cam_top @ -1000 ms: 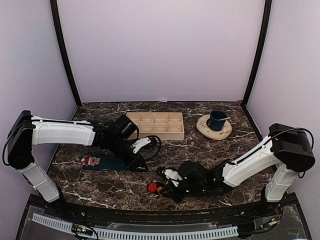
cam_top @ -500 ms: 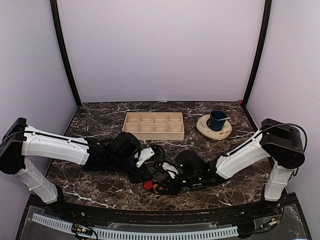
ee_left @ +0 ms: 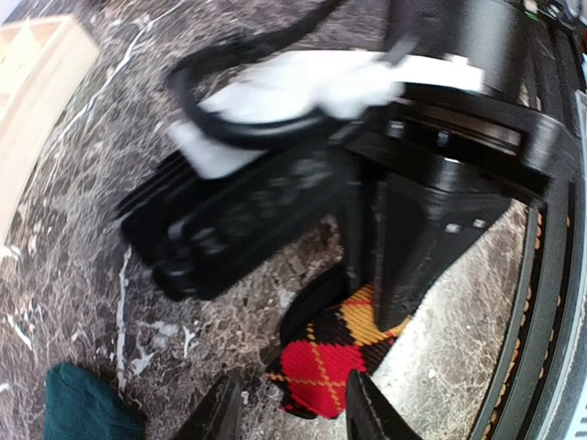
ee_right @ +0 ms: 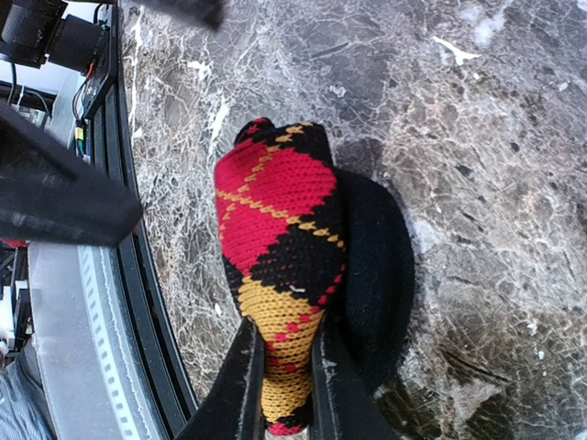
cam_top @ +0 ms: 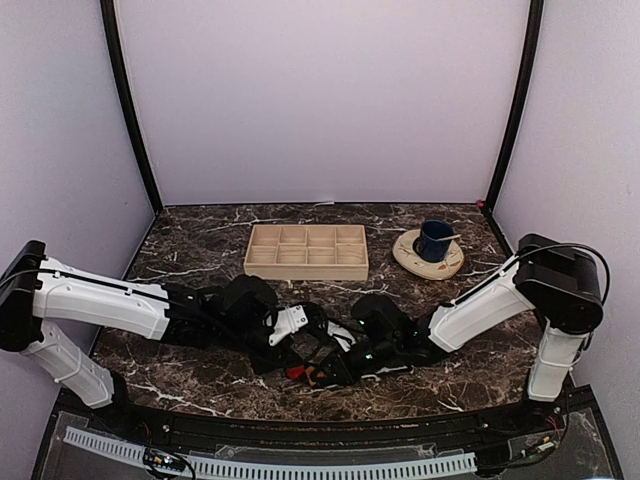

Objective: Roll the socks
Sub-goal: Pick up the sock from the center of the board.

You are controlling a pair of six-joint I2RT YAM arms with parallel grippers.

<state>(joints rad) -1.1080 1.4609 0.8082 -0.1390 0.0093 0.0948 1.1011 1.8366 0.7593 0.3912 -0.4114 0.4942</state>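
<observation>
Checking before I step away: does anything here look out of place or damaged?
Nothing spilled or damaged. The black sock with orange-red argyle diamonds sits bunched near the marble table's front edge, pinched by the right gripper.

marble table (cam_top: 200,235), wooden tray (cam_top: 306,272), saucer (cam_top: 404,256), argyle sock (ee_right: 275,247), teal sock (ee_left: 83,403)

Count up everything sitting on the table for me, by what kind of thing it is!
Socks: 2, the argyle sock and the teal sock
Wooden tray: 1
Cup: 1
Plate: 1
Total: 5
</observation>
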